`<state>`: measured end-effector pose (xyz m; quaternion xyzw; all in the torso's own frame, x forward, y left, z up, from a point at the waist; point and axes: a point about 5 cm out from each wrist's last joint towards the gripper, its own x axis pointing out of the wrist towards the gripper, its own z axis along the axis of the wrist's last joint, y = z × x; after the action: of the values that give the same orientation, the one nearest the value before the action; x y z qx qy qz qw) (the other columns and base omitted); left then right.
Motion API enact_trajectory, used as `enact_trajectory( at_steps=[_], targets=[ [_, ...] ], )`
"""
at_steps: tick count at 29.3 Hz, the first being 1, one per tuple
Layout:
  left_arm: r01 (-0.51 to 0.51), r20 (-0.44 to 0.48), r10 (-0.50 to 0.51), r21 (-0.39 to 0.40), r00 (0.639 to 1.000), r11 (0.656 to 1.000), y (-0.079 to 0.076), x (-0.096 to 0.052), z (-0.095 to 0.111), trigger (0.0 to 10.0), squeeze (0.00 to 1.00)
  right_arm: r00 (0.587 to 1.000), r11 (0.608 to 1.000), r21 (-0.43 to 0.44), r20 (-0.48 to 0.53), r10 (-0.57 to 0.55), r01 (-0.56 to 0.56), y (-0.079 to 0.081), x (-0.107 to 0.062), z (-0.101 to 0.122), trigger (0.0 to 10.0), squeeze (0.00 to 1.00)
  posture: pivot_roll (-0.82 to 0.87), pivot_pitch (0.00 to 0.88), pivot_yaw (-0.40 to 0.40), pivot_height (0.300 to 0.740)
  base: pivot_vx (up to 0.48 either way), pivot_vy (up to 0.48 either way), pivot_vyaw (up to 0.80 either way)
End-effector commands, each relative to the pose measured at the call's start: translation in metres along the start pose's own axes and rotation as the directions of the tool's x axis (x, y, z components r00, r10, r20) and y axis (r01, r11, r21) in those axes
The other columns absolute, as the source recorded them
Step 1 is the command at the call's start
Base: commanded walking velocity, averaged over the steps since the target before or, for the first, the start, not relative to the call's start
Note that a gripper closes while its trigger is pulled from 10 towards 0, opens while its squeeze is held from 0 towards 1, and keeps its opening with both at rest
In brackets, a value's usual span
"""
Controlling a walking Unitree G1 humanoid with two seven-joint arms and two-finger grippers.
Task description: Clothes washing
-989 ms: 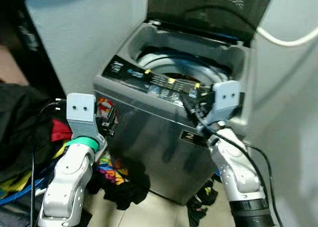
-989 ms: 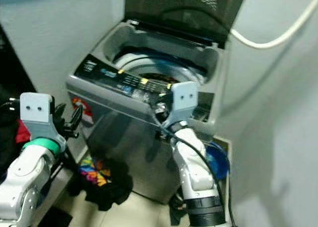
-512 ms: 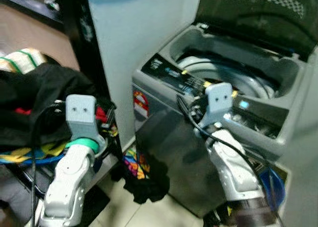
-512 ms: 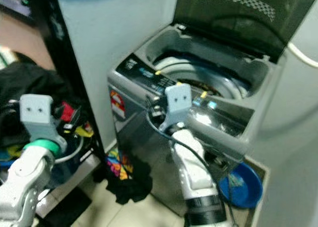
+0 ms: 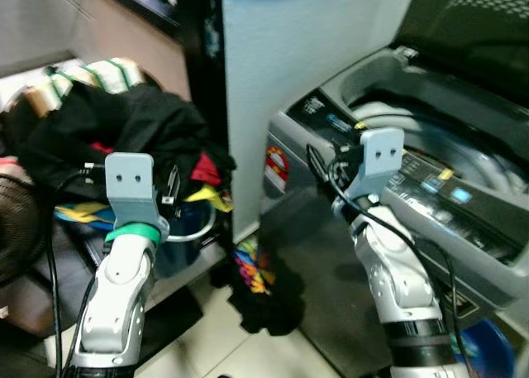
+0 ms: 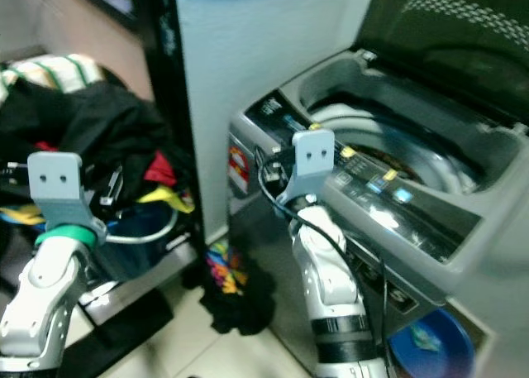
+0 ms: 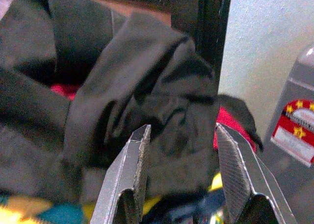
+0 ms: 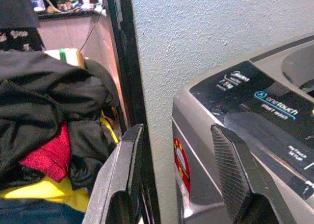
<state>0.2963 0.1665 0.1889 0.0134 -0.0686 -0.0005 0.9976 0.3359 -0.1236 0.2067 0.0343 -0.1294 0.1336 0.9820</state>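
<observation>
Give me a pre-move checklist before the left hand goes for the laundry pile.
1. Left hand open: ok, fingers spread with nothing between them.
2. Left hand aimed at the clothes pile: ok, black garment lies straight ahead of it.
3. Contact with the garment: cannot tell, fingertips look close but touching is unclear.
4. Right hand free: ok, open and empty beside the washing machine.
5. Washer lid up, drum accessible: ok.
6. Floor path: not ok, clothes on the floor lie by the machine's base.
</observation>
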Motion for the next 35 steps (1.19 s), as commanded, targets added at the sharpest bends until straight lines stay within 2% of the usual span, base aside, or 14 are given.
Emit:
enact_trajectory(
  at_steps=[1, 6, 10, 14, 20, 26, 31, 35],
  targets=[
    [0.008, -0.038, -0.008, -0.001, 0.999, 1.0, 0.003, 0.0, -0.004, 10.0, 0.0, 1.0, 1.0, 0.002, -0.008, -0.004, 0.004, -0.003, 0.0, -0.001, 10.0, 0.0, 0.06, 0.03, 0.007, 0.74, 0.0, 0.0, 0.8],
    [-0.05, -0.052, 0.047, -0.044, 0.998, 0.998, 0.011, 0.002, -0.005, 10.0, 0.0, 1.0, 0.999, -0.033, 0.001, 0.008, -0.008, -0.013, 0.002, 0.0, 10.0, 0.0, 0.05, 0.029, -0.004, 0.74, 0.0, 0.0, 0.8],
    [0.018, -0.078, -0.022, -0.05, 0.997, 0.999, -0.001, 0.006, -0.012, 10.0, 0.0, 1.0, 1.0, -0.003, 0.015, -0.024, 0.024, -0.017, -0.002, 0.002, 10.0, 0.0, 0.03, 0.016, 0.025, 0.74, 0.0, 0.0, 0.8],
    [0.034, -0.069, -0.036, -0.022, 0.997, 0.999, -0.003, 0.011, -0.01, 10.0, 0.0, 0.999, 0.999, 0.002, 0.018, -0.046, 0.046, -0.019, -0.002, 0.003, 10.0, 0.0, 0.04, 0.026, 0.012, 0.74, 0.0, 0.0, 0.8],
    [-0.016, -0.084, 0.015, -0.015, 0.996, 1.0, 0.012, 0.01, -0.009, 10.0, 0.0, 1.0, 0.999, 0.031, 0.017, -0.019, 0.018, -0.013, 0.006, 0.001, 10.0, 0.0, 0.06, 0.023, 0.019, 0.74, 0.0, 0.0, 0.8],
    [-0.039, -0.095, 0.037, -0.02, 0.995, 0.999, 0.018, 0.008, -0.011, 10.0, 0.0, 1.0, 0.999, 0.033, 0.018, -0.017, 0.017, -0.012, 0.003, 0.001, 10.0, 0.0, 0.05, 0.023, 0.029, 0.74, 0.0, 0.0, 0.8],
    [-0.019, -0.077, 0.016, -0.04, 0.997, 0.999, 0.012, 0.012, -0.007, 10.0, 0.0, 0.998, 0.996, 0.073, 0.02, -0.058, 0.057, -0.015, -0.006, -0.003, 10.0, 0.0, 0.06, 0.011, 0.05, 0.74, 0.0, 0.0, 0.8],
    [0.015, -0.067, -0.018, -0.044, 0.998, 0.999, 0.004, 0.014, -0.006, 10.0, 0.0, 0.996, 0.992, 0.097, 0.039, -0.079, 0.075, -0.015, -0.007, -0.002, 10.0, 0.0, 0.06, 0.004, 0.056, 0.74, 0.0, 0.083, 0.0]
  ],
)
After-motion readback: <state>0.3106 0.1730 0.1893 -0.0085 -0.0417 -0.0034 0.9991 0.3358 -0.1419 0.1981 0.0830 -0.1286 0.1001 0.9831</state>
